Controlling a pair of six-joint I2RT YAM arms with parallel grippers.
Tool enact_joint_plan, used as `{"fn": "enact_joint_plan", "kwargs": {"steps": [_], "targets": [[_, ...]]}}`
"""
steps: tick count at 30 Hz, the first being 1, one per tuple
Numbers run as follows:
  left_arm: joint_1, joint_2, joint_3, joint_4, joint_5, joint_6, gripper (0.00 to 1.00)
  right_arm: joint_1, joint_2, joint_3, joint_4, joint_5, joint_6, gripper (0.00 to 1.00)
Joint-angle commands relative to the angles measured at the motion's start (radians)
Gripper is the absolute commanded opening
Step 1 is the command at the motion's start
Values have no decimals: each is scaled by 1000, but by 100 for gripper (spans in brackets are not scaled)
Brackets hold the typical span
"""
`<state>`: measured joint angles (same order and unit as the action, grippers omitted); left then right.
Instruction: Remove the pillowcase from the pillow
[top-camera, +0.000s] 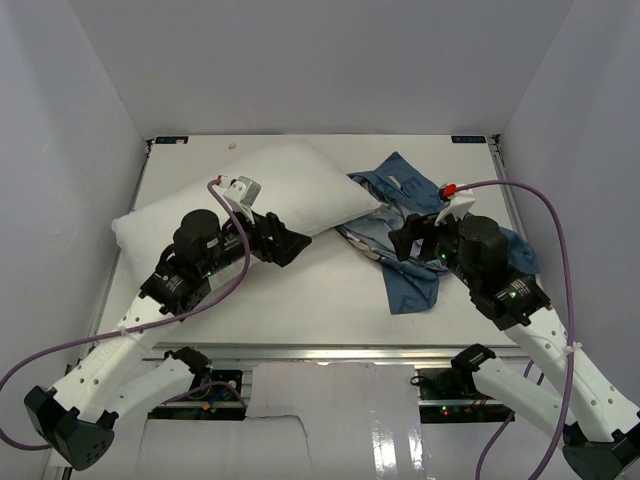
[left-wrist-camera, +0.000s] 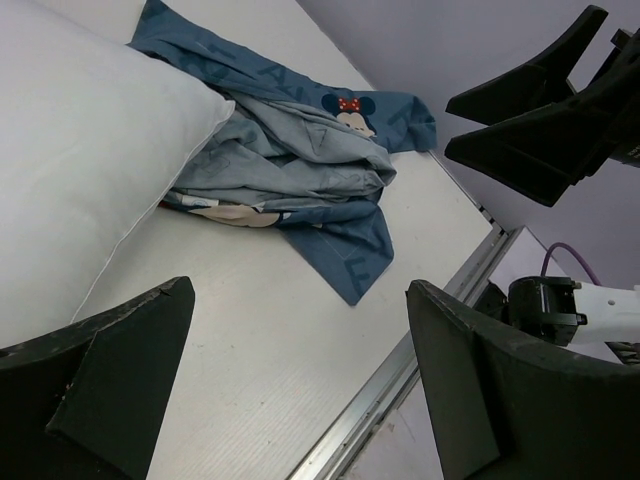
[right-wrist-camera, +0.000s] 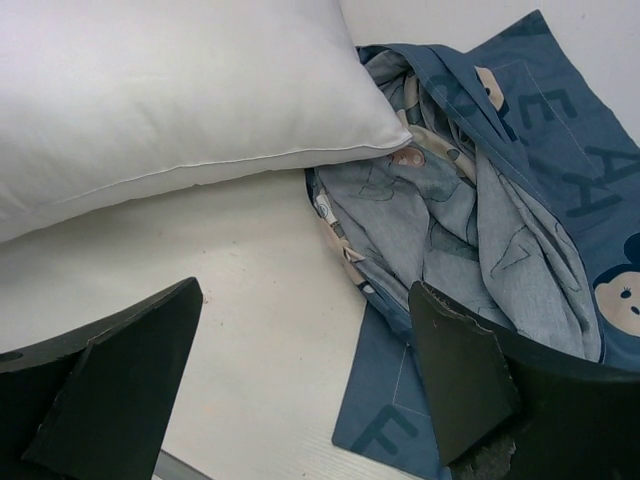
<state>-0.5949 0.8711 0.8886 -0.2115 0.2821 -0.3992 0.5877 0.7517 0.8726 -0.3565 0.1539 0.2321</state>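
top external shows you both jaw sets spread wide, holding nothing. left gripper (top-camera: 287, 240) hovers just beside the near edge of the plain white plump rectangular fabric pillow (top-camera: 250, 190), jaws aimed toward the right arm. right gripper (top-camera: 403, 240) faces it, over the crumpled blue fabric pillowcase printed with mouse faces and pale letters (top-camera: 410, 285). the two grippers are near each other, not touching.

left wrist: you see bare white tabletop (left-wrist-camera: 260, 330) in the gap between the jaws. pillow (left-wrist-camera: 90, 150) sits beyond the left-hand jaw. pillowcase (left-wrist-camera: 300, 160) lies straight ahead of the gap, bunched in folds, with one flat corner pointing back toward the jaws. the right gripper's black fingers (left-wrist-camera: 530, 150) show past the right-hand jaw, apart from the cloth.

right wrist: jaws also spread, tabletop between them. pillow (right-wrist-camera: 180, 90) lies ahead of and beyond the left-hand jaw. pillowcase (right-wrist-camera: 500, 230) is ahead of the right-hand jaw, and its near edge runs behind that jaw.

pillow's corner sits on the case's folds, touching. pillow fabric is bare everywhere you can see it; the case lies beside it as a heap, not around it. can't tell how far the cloth reaches under that corner.
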Motion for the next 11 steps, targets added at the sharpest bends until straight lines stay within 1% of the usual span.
{"fn": "enact_joint_plan", "kwargs": {"steps": [1, 11], "targets": [[-5, -26, -14, 34, 23, 10, 98, 4, -20, 3, 50, -7, -19, 90], [-5, -29, -53, 53, 23, -9, 98, 4, -5, -3, 45, 13, -8, 90]]}}
